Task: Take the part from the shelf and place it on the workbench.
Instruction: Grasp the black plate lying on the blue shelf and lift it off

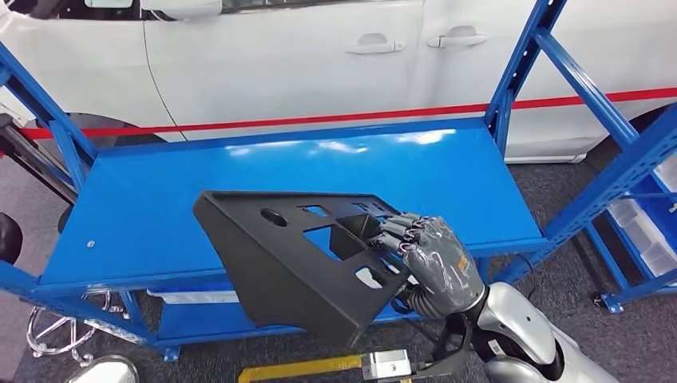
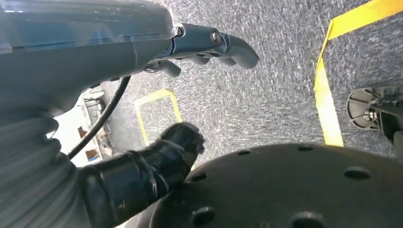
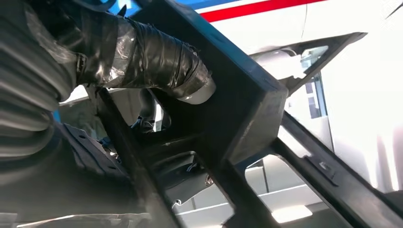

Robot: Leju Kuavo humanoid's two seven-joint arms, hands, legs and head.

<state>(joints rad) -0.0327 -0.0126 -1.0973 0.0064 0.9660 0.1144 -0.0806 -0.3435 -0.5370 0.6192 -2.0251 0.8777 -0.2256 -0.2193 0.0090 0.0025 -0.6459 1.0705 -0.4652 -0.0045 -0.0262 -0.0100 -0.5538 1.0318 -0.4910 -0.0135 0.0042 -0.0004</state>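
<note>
The right robot hand [image 1: 427, 259] is grasping the black part [image 1: 307, 259], its fingers hooking through the cut-outs in the part's top face, and the part is hanging tilted at the front edge of the blue shelf [image 1: 144, 207], with its lower corner dipping below that edge. Judging by the task, the carry to the counter is the step in hand; doing it well probably means lifting the wide part clear of the shelf edge and blue uprights before turning, and keeping it level so its weight is not twisting out of a one-sided grip. The head view is giving the whole layout: part, shelf, and the white car [image 1: 319, 56] behind. The right wrist view is showing the contact itself, the taped thumb [image 3: 157, 59] pressing against a thick rib of the part [image 3: 247, 109]. The left wrist view is looking down at grey floor with yellow tape [image 2: 325, 90], where the left robot hand [image 2: 190, 52] is hanging released, fingers apart and holding nothing.
</note>
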